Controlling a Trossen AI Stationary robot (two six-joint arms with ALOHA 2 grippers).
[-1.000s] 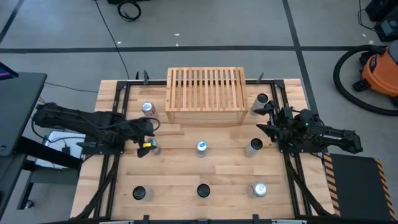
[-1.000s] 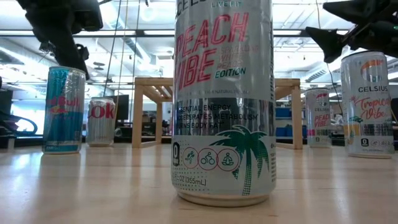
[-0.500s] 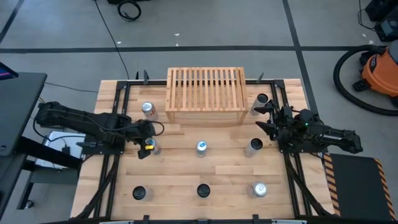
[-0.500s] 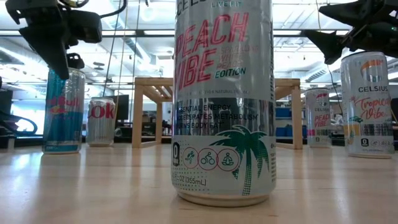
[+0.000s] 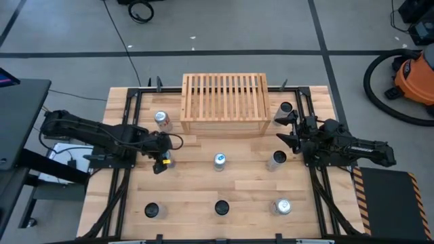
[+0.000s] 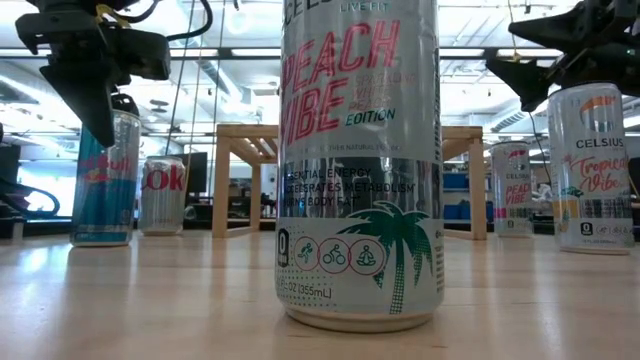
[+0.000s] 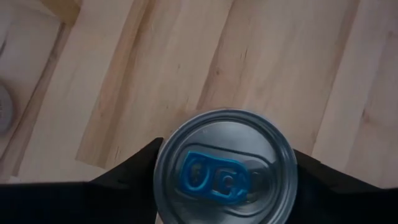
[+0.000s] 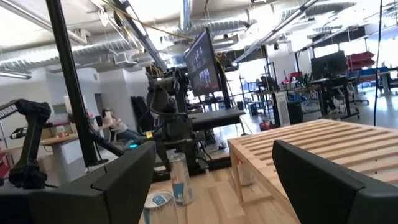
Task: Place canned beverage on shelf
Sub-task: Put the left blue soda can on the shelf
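A blue and silver Red Bull can point(image 5: 166, 160) stands upright on the table at the left; its top with a blue tab point(image 7: 224, 169) fills the left wrist view. My left gripper point(image 5: 161, 154) is partly closed on it, pointing down, with a finger point(image 7: 134, 174) on each side of the can's top. The fingers touch the can. In the low view it hangs over the can point(image 6: 103, 185). The light-wood slatted shelf point(image 5: 224, 103) stands at the far middle. My right gripper point(image 5: 283, 130) is open and empty, in the air at the right.
Other cans stand upright on the table: a Diet Coke point(image 5: 161, 118) left of the shelf, one at the centre point(image 5: 219, 160), two by my right gripper point(image 5: 277, 159) point(image 5: 284, 110), and three along the near edge, including the Peach Vibe can point(image 6: 360, 160). Black rails point(image 5: 129, 129) run along both sides.
My left gripper has gone down and a little toward the table's right edge, and has come over the Red Bull can with its fingers on either side of the can's top. The can has not moved.
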